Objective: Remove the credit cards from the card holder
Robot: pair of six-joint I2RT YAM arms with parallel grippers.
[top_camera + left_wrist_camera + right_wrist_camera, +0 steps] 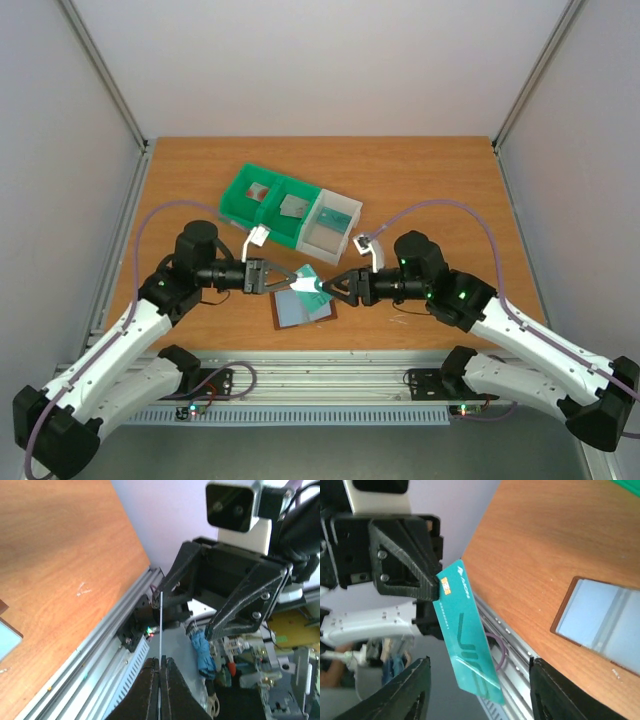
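The brown card holder [303, 309] lies open on the table, grey-blue inside up; it also shows in the right wrist view [602, 625]. My left gripper [291, 281] is shut on one end of a teal credit card [309, 284] and holds it in the air above the holder. In the right wrist view the card [467, 635] hangs between my right gripper's open fingers [405, 695] without touching them. My right gripper [334, 288] is open around the card's free end. In the left wrist view the card [161, 625] is edge-on, clamped in the left gripper [160, 662].
A green bin [262, 205] and a joined white bin [335, 226] stand behind the grippers, with flat grey pieces inside. The aluminium rail [330, 368] runs along the table's near edge, just below the card holder.
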